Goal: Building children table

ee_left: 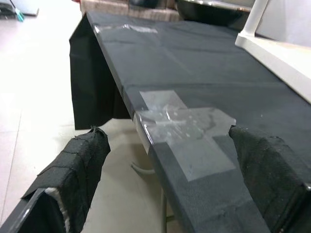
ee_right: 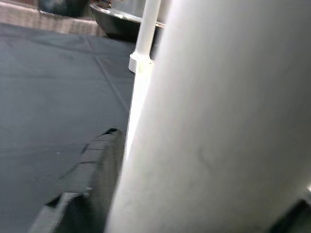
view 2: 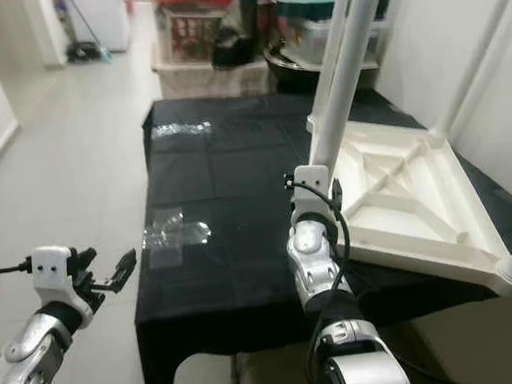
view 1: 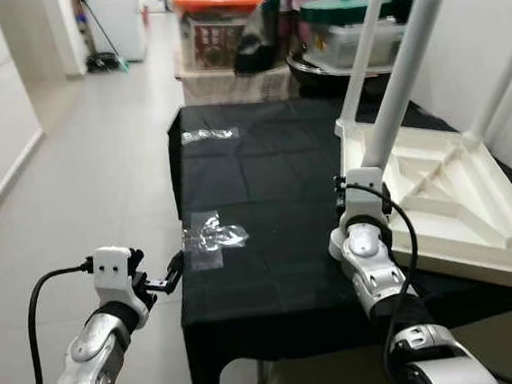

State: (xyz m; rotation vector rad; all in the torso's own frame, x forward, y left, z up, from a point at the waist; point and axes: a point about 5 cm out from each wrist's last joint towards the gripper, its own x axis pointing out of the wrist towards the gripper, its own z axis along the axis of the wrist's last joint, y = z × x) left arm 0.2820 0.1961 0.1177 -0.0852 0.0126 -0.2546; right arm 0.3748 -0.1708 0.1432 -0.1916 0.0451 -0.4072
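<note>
An upturned white plastic children's table top (view 1: pixel 447 196), ribbed underneath, lies on the black-clothed bench (view 1: pixel 266 200) with four smooth round legs standing up. The right pincer (view 1: pixel 361 184) pinches the nearest leg (view 1: pixel 400 87) at its base. The left pincer (ee_left: pixel 170 160) hangs spread at the bench edge, near a crinkled clear plastic piece (view 1: pixel 208 236).
</note>
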